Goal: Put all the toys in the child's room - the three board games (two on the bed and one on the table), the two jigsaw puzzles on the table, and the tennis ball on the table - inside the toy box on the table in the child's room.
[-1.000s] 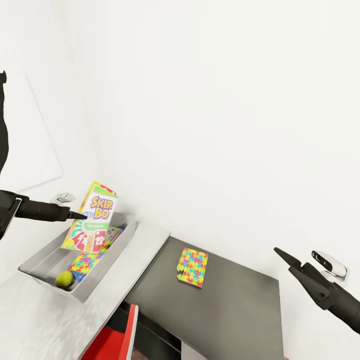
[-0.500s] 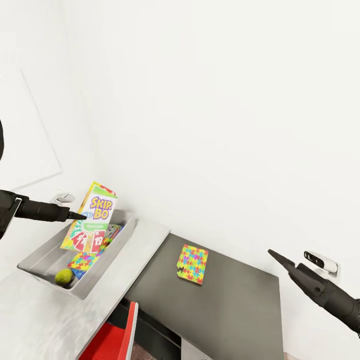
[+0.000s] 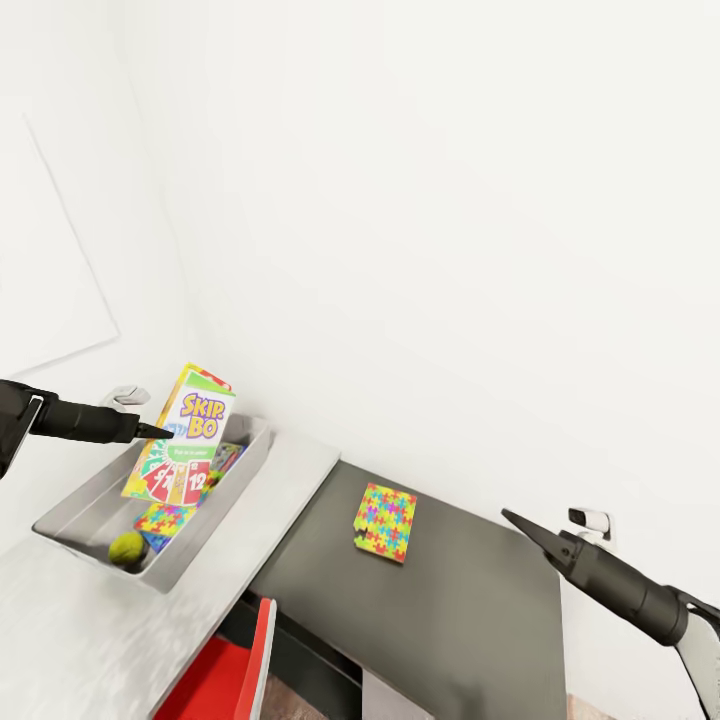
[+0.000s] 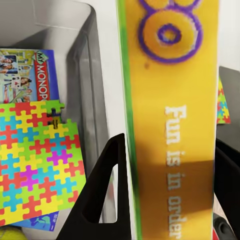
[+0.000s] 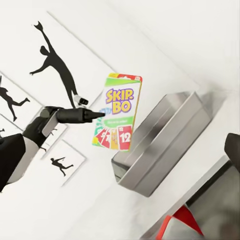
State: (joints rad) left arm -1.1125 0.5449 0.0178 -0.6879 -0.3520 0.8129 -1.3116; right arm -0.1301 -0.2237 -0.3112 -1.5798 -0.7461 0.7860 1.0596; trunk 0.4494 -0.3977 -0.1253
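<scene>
My left gripper [image 3: 152, 431] is shut on the left edge of the yellow-green-red Skip-Bo board game [image 3: 184, 445], which stands tilted over the pale grey toy box [image 3: 95, 497]; its yellow side [image 4: 172, 100] sits between both fingers. In the box lie a jigsaw puzzle [image 3: 165, 520] [image 4: 35, 160], a blue board game [image 4: 25, 80] and the tennis ball [image 3: 127, 547]. A second jigsaw puzzle [image 3: 385, 522] lies flat on the table's dark grey wing [image 3: 450, 620]. My right gripper [image 3: 518, 523] hovers open above the wing, to the right of that puzzle.
The white wall runs close behind the table. A red-and-white chair [image 3: 225, 670] is tucked under the table's front edge. A wall socket [image 3: 590, 520] sits just behind my right arm. Black silhouette prints [image 5: 50, 65] hang on the wall behind the left arm.
My right gripper has moved left and slightly down, closer to the puzzle on the dark wing. The view has turned a little. The left gripper and Skip-Bo box have held still.
</scene>
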